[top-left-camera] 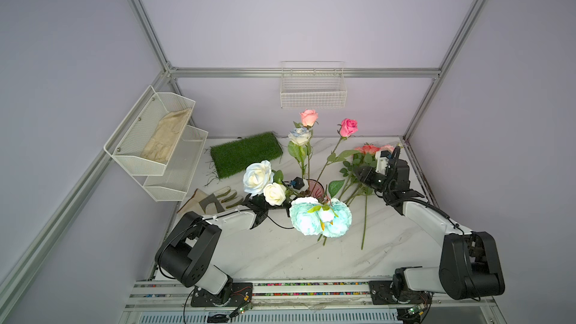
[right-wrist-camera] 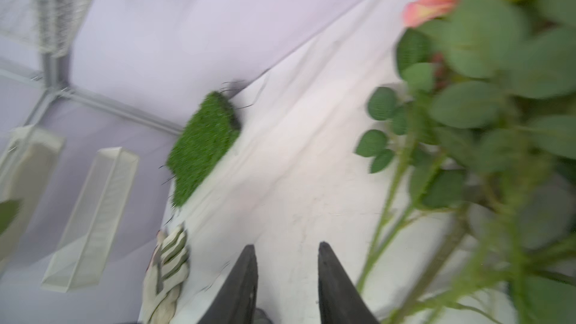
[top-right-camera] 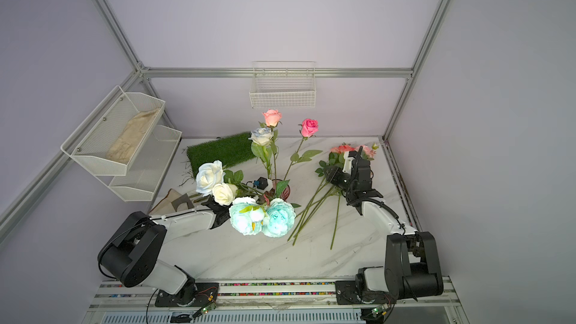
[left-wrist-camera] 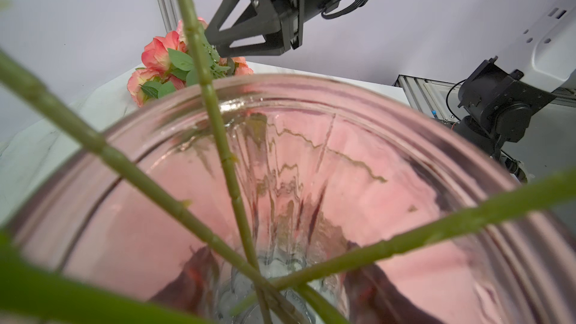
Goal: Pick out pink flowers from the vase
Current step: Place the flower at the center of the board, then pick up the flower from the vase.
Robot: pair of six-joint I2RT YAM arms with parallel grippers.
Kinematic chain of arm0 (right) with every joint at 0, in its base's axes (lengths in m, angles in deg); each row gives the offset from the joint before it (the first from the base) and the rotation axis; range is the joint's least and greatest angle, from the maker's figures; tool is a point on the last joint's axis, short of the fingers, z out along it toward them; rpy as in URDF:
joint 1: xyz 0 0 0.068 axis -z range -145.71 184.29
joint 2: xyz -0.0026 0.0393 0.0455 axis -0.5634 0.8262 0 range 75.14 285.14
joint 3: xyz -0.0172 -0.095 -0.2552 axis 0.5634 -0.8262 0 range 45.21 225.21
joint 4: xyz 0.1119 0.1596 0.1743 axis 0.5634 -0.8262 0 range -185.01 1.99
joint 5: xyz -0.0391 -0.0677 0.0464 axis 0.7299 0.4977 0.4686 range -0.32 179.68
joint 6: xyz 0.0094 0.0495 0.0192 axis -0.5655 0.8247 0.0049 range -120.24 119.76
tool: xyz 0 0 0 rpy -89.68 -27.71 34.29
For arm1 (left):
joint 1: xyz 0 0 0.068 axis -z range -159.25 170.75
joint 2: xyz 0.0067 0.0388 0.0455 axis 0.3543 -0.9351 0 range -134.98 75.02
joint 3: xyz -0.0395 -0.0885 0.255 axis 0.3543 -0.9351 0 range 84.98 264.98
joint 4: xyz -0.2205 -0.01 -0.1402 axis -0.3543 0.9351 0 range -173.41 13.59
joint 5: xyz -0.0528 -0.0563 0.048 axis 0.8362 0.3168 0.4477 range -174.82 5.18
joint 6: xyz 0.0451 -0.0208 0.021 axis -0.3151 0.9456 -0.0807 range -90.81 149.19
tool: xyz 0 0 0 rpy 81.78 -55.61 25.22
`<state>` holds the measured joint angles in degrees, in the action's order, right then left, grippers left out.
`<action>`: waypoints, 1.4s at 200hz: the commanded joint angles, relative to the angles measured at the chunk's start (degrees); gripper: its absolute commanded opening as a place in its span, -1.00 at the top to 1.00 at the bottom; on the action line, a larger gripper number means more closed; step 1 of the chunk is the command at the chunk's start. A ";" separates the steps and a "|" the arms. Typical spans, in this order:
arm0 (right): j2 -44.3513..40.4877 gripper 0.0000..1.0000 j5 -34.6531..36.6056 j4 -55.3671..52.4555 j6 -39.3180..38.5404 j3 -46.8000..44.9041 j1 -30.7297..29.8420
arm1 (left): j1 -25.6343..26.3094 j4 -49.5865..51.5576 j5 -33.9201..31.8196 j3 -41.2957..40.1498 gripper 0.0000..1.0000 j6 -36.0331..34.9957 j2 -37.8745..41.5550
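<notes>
A white mesh wall shelf point(top-left-camera: 131, 141) hangs at far left with a beige cloth point(top-left-camera: 168, 135) in its upper bin. Below it, a work glove point(top-left-camera: 218, 199) lies on the marble worktop point(top-left-camera: 280, 254), and a green grass mat point(top-left-camera: 246, 154) lies behind that.

Next come two white roses point(top-left-camera: 257, 177) leaning left out of the vase point(top-left-camera: 316, 190), which stands mid-worktop. The left end effector point(top-left-camera: 300, 187) sits right at the vase, mostly hidden by blooms. It is closed, but what it grips cannot be seen. Its wrist view looks straight down the pink ribbed glass past crossing green stems point(left-wrist-camera: 230, 176).

Two large aqua blooms point(top-left-camera: 321, 218) droop toward the front of the vase. A wire basket point(top-left-camera: 313, 95) hangs on the back wall above.

Two of the pink flowers stand upright in the vase: a salmon rose point(top-left-camera: 308, 117) and a magenta rose point(top-left-camera: 348, 127).

To the right, more pink flowers point(top-left-camera: 369, 149) lie in a pile on the worktop, blooms toward the back. The right end effector point(right-wrist-camera: 286, 246) hovers over their stems, its fingers apart with nothing between them.
</notes>
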<state>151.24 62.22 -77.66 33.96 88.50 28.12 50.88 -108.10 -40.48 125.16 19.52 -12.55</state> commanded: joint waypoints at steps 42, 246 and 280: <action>-3.76 0.25 -17.74 6.14 -8.68 2.30 -12.09 | 0.19 10.53 -2.22 -0.86 1.00 1.60 -2.39; 2.73 0.93 1.12 15.21 -1.25 4.41 -16.26 | 0.16 10.62 -2.42 -0.63 1.00 1.50 -3.13; -1.03 0.93 34.24 -4.30 -1.95 7.05 -16.15 | 0.18 11.23 -4.40 -0.18 1.00 1.59 -3.30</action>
<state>151.68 67.09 -67.32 32.89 93.52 10.92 50.88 -107.99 -41.36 125.80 20.48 -13.14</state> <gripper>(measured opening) 0.073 0.310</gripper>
